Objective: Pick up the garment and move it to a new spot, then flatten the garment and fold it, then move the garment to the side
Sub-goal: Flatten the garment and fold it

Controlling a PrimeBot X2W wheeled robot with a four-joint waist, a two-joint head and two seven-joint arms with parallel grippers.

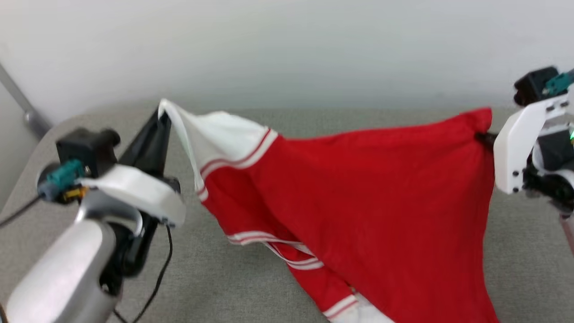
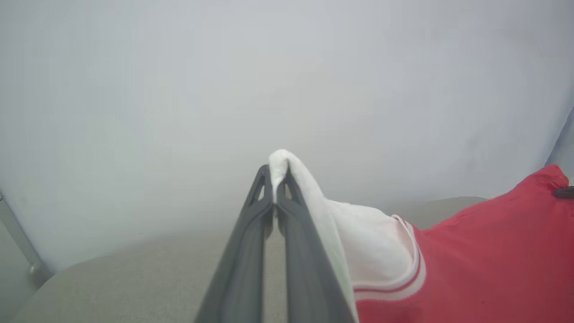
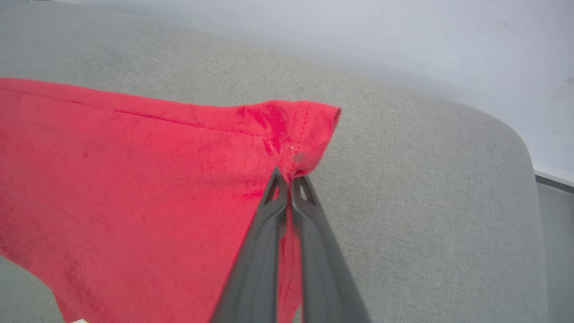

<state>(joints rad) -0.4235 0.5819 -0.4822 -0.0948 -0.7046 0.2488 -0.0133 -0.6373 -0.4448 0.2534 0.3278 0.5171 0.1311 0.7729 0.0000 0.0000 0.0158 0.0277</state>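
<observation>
Left gripper (image 2: 274, 174), long dark fingers, pinched shut on the white sleeve tip of the garment (image 1: 358, 188), a red basketball-style shirt with striped trim. Right gripper (image 3: 289, 176) clamped on a red hem corner. Shirt hangs stretched between them, long axis left-right, lower part sagging over the grey fabric-covered table (image 1: 224, 287). Both arms equally engaged; judged: move together, keep tension even.

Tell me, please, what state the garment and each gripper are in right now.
garment, lifted and stretched between both grippers, plain red side up, not yet flat.
left gripper, shut on the garment's white sleeve.
right gripper, shut on the garment's red hem corner.
</observation>
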